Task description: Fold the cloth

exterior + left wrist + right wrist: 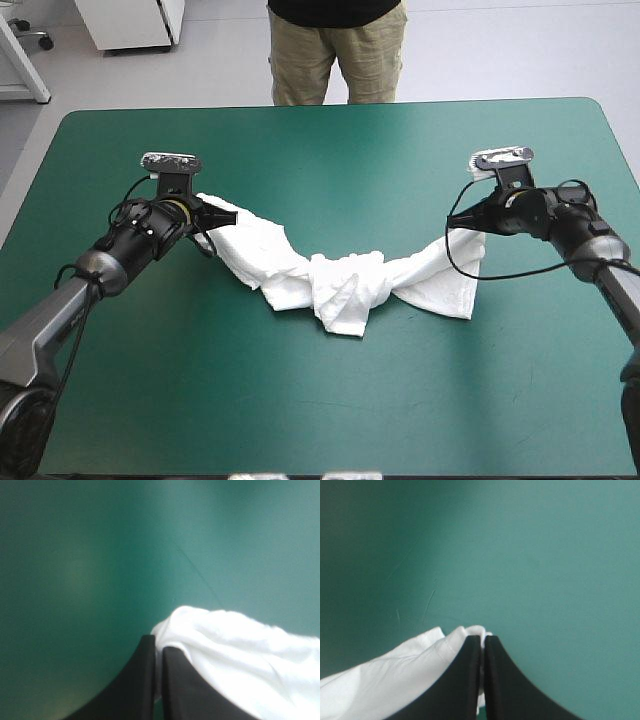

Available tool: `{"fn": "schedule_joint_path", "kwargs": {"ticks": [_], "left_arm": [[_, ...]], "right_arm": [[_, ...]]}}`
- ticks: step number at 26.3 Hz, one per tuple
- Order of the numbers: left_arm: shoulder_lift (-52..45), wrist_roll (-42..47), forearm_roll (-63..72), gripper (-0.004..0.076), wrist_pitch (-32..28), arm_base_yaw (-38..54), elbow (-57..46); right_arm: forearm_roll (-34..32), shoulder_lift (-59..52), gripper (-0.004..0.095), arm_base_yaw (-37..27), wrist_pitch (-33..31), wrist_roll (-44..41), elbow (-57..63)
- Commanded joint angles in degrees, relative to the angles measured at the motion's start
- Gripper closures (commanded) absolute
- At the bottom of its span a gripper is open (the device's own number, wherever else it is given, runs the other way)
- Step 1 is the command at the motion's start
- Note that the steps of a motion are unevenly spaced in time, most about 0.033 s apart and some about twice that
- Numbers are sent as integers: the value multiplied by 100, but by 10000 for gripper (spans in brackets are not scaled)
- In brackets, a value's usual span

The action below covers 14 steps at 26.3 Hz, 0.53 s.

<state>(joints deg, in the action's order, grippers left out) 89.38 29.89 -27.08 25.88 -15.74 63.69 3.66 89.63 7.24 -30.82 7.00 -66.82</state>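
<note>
Counter (320, 400): teal-green cover, carrying only the shirt, with an arm reaching in from each side.
T-shirt (345, 285): white, strung in a sagging band across the counter's middle. Each end is raised at a claw, and the centre lies bunched and twisted on the cover.
Left claw (222, 215): clenched on the T-shirt's left end. Its wrist view shows the black fingers all but meeting, a white fold pinched between them and more cloth bulging beside them.
Right claw (457, 222): grasping the T-shirt's right end, fingers pressed together with a hem edge showing at their tips.
Done, as I judge it: both ends are caught and the cloth is drawn out sideways.
Left to do: everything that counts. The shirt is not spread flat, the middle is a tangle, and no fold shows anywhere.
</note>
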Motion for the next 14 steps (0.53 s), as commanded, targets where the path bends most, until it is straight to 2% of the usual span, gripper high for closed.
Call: {"fn": "schedule_joint_path", "kwargs": {"ticks": [1, 3, 5, 7, 8, 10, 12, 14], "left_arm": [[221, 73, -66, 733, -643, 155, 514], [513, 52, -71, 733, -944, 157, 754], [760, 24, -71, 724, -1074, 157, 903], [900, 40, -71, 652, -1074, 157, 989], [922, 66, -71, 583, -1074, 157, 1028], [980, 76, -44, 390, -1074, 157, 1079], [980, 100, -54, 191, -1036, 168, 1137], [968, 189, -54, 107, -736, 193, 1262]], "right_arm": [[-17, 265, 914, -65, 410, 24, -599], [-3, 596, 866, -65, 358, 36, -950], [-16, 808, 738, -85, 216, 36, -1248], [-16, 863, 578, -134, 141, 27, -1387], [-16, 863, 507, -170, 127, 27, -1415], [-16, 863, 355, -245, 119, 13, -1477], [-29, 829, 301, -296, -3, 13, -1553], [-30, 739, 306, -349, -159, 13, -1633]]}}
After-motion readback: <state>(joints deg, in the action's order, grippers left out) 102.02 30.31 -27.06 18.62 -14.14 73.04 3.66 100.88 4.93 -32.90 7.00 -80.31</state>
